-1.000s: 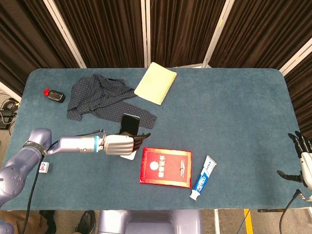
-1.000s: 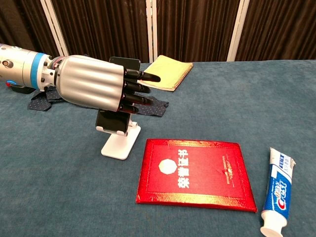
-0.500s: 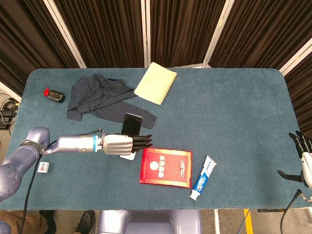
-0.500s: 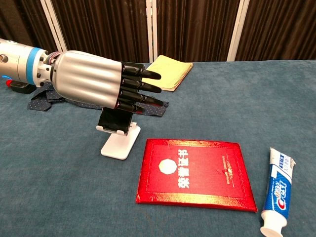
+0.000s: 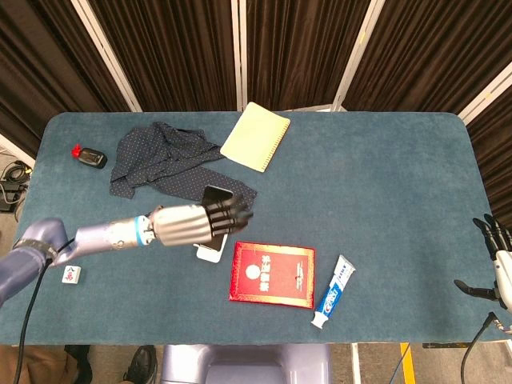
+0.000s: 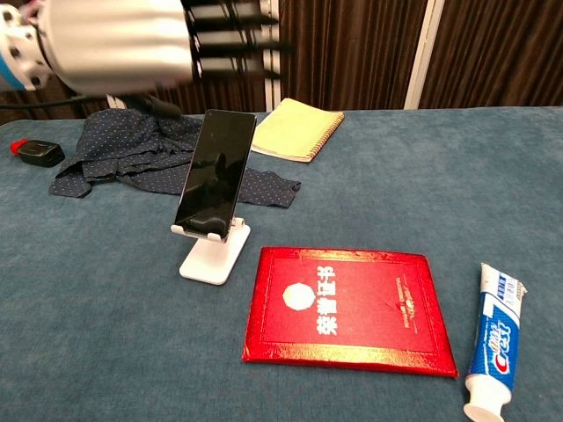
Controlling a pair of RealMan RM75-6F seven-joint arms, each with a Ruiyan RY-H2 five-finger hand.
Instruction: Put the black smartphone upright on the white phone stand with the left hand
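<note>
The black smartphone point(image 6: 214, 174) leans upright on the white phone stand point(image 6: 215, 255) near the table's middle left. In the head view only its top and lower end show, and the stand's base point(image 5: 210, 252) peeks out below my left hand. My left hand point(image 6: 132, 40) hovers above the phone with fingers straight and spread, holding nothing; in the head view my left hand point(image 5: 196, 222) covers most of the phone. My right hand point(image 5: 496, 264) rests at the table's far right edge, fingers apart, empty.
A red booklet point(image 6: 347, 308) lies right of the stand, with a toothpaste tube point(image 6: 495, 338) further right. Behind the phone lie a dotted dark cloth point(image 6: 141, 154) and a yellow notebook point(image 6: 295, 128). A small black object with a red cap point(image 6: 37, 152) sits far left.
My left hand let go of the phone and rose well above it. The phone stays leaning on the stand. The right hand has not moved.
</note>
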